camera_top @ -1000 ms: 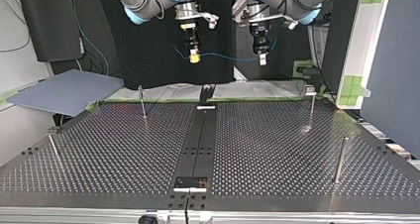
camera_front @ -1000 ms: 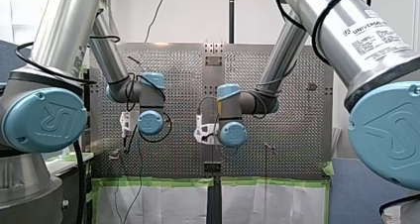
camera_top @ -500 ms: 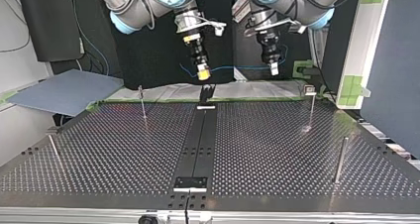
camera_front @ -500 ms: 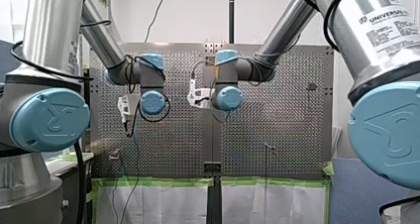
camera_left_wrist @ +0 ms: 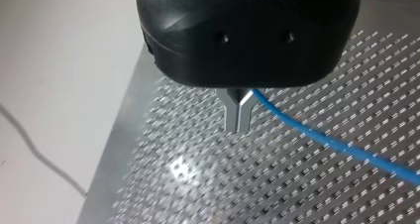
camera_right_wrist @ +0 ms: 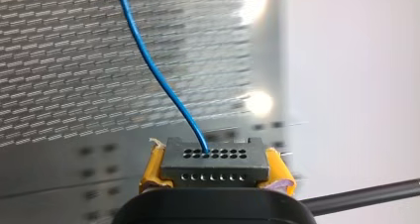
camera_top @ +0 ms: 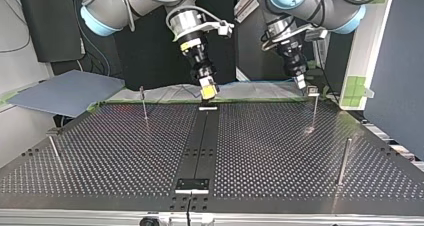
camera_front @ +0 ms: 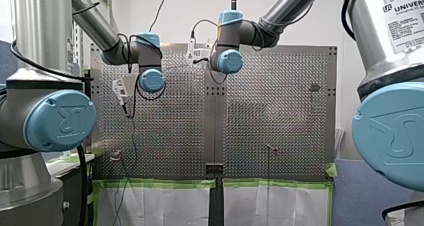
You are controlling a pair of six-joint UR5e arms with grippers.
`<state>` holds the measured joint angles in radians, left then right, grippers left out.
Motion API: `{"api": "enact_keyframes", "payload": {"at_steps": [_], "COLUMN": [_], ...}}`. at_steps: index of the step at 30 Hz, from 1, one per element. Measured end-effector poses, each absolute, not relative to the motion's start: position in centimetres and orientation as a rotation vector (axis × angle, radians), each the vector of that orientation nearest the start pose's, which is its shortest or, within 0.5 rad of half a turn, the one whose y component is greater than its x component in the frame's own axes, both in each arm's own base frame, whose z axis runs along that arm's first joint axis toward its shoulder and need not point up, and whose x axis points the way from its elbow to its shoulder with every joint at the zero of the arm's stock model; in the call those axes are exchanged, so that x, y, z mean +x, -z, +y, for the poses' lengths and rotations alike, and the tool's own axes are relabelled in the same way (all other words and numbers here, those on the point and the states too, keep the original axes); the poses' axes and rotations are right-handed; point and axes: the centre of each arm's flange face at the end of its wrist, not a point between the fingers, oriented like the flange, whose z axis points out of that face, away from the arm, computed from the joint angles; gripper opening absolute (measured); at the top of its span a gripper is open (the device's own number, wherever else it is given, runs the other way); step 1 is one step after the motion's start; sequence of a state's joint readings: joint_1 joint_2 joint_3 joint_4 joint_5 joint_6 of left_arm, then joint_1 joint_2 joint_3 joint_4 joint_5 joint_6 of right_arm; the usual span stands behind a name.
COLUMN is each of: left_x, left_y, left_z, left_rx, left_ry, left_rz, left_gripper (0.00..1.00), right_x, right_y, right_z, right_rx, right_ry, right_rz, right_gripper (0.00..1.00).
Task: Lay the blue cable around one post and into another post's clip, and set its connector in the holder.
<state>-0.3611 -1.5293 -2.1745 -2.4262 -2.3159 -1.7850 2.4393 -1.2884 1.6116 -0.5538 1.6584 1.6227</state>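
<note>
CABLE AND CONNECTOR HELD ALOFT: My right gripper point(camera_right_wrist: 215, 170), its yellow pads point(camera_right_wrist: 152, 168) closed on either end of a dark grey rectangular connector point(camera_right_wrist: 214, 157), holds the block with its long axis running crosswise from pad to pad. The connector's flat face, drilled with two rows of small round holes, points ahead of the gripper. A thin blue cable point(camera_right_wrist: 157, 80) leaves one hole in the upper row and runs ahead in a gentle curve over the perforated metal table point(camera_right_wrist: 59, 60).

In the left wrist view, my left gripper point(camera_left_wrist: 239, 121), a rounded glossy black body ending in two narrow metal fingers point(camera_left_wrist: 232, 112), pinches the same smooth, round cable. From there the cable stretches almost straight off to one side of the fingers, above the plate.

In the top view, the right gripper tilts down over the far end of the matte black centre strip point(camera_top: 200, 141), just above the small holder point(camera_top: 208, 107) with its pale base; whether they touch cannot be told. The left gripper's tip hangs just beside the clip on the thin metal post point(camera_top: 313, 108) at that view's right rear. A thicker plain metal post point(camera_top: 343, 161) stands nearer the camera.
</note>
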Motion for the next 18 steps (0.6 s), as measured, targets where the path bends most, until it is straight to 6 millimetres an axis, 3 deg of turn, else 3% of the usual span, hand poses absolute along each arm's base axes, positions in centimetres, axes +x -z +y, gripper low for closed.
{"api": "enact_keyframes", "payload": {"at_steps": [5, 12, 18], "left_x": [35.6, 36.1, 36.8], "left_y": [-31.2, -34.4, -38.9], "left_z": [-18.7, -16.6, -14.8], "left_rx": [-0.536, -0.556, -0.571], "left_ry": [-0.032, 0.001, 0.04], "left_rz": [1.342, 1.305, 1.24], "left_gripper": [0.0, 0.0, 0.0], "right_x": [55.0, 56.7, 58.5], "right_y": [-39.8, -39.3, -39.0], "right_z": [-29.9, -30.7, -31.2], "right_rx": [1.489, 1.529, 1.551], "right_ry": [-2.011, -2.014, -2.035], "right_rz": [-0.663, -0.643, -0.613], "right_gripper": [0.0, 0.0, 0.0]}}
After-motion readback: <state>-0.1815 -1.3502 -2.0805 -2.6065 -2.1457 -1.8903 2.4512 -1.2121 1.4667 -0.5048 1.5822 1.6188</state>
